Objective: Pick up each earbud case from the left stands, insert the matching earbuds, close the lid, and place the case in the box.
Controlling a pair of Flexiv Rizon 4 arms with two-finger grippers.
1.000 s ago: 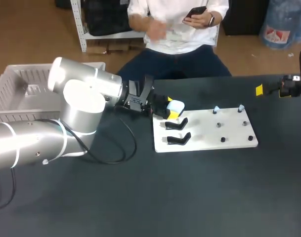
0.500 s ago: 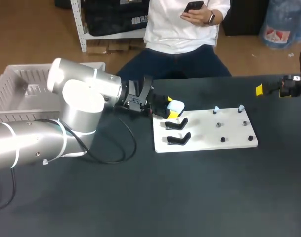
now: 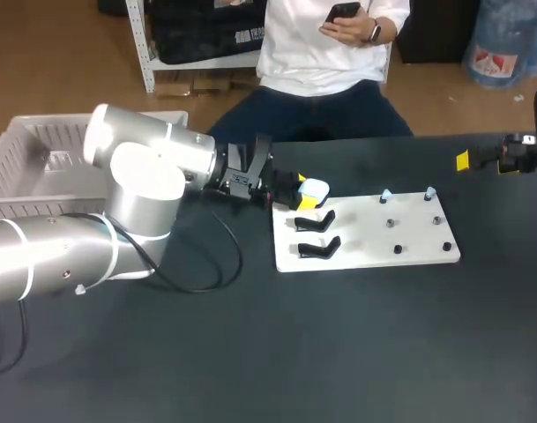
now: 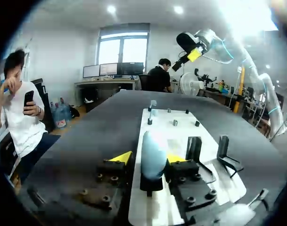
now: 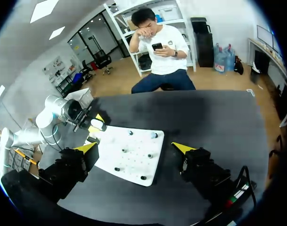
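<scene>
Near edge of white board (image 3: 374, 256): two black stands (image 3: 316, 220), bare. Past them, at board's far-left corner: earbud case (image 3: 316, 187) on third stand. Left end effector (image 3: 306, 192) straddles it at narrow spread, gap showing at one finger; judge not gripped yet. Board's far edge: two pale earbuds (image 3: 385, 195) on pegs, uninserted. Right end effector (image 5: 135, 148) right of board, wide, empty. Box (image 3: 21, 145) left of board. Judgement: pick-up stage; inserting, lid closing, boxing all remain.

black table (image 3: 339, 352), its surface seemingly matte.
</scene>
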